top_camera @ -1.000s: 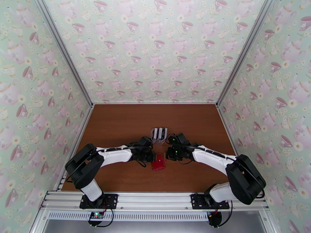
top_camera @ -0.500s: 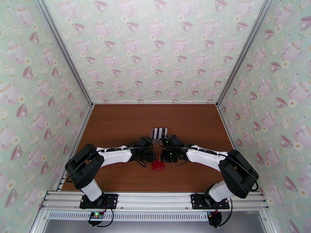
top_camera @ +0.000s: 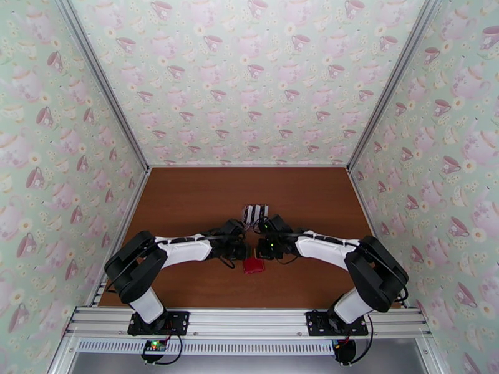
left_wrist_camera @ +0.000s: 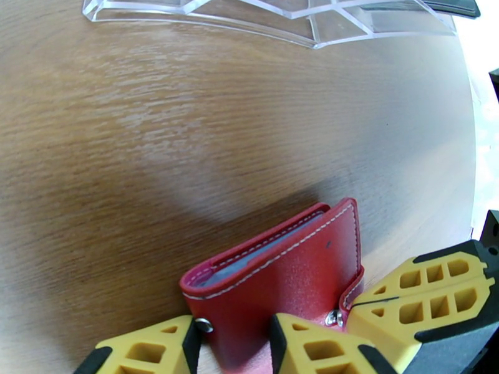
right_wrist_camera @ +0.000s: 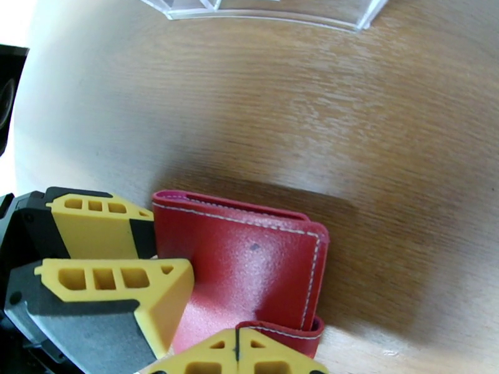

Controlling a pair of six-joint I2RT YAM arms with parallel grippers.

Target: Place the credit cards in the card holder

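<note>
The red card holder (top_camera: 252,265) lies folded on the brown table, its pale inner pockets just showing along the open edge (left_wrist_camera: 262,257). My left gripper (left_wrist_camera: 231,351) is shut on its near flap, one yellow finger on each side. My right gripper (right_wrist_camera: 237,355) is shut with nothing between its fingers, and its tips rest against the snap tab (right_wrist_camera: 280,333). From above, the two grippers (top_camera: 243,249) (top_camera: 260,249) meet over the wallet. The credit cards (top_camera: 256,213), black and white, stand in the clear slotted stand (left_wrist_camera: 249,14) behind it.
The clear stand (right_wrist_camera: 262,6) sits just beyond both grippers toward the back. Patterned walls with metal rails close in the table (top_camera: 187,201) on three sides. Brown tabletop stretches to the left, right and back.
My right arm has swung left until its shut fingers reached the wallet's snap tab. The left arm has held still.
</note>
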